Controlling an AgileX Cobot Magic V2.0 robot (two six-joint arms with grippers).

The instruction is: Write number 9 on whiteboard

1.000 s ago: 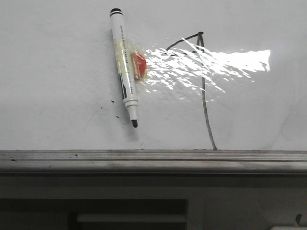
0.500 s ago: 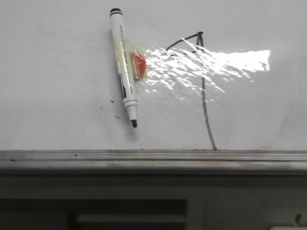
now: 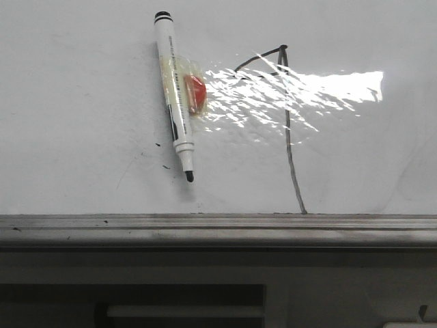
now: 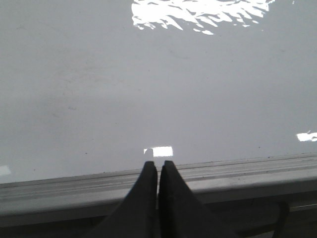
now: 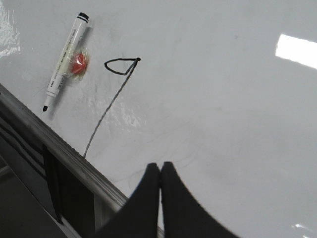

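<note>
The number 9 (image 3: pixel 289 130) is drawn on the whiteboard (image 3: pixel 82 102): a thin black stroke running down to the ledge, with a small angular loop at its top, partly under glare. It also shows in the right wrist view (image 5: pixel 116 89). A white marker (image 3: pixel 175 96) with a black cap end and a red magnet sticks to the board left of the 9, tip down; it also shows in the right wrist view (image 5: pixel 63 62). My left gripper (image 4: pixel 158 163) is shut and empty over the board's ledge. My right gripper (image 5: pixel 160 165) is shut and empty, apart from the 9 and the marker.
A grey metal ledge (image 3: pixel 218 229) runs along the board's lower edge, with dark space below it. Bright glare (image 3: pixel 300 89) lies across the middle of the board. Small black specks (image 3: pixel 164 166) sit left of the marker tip.
</note>
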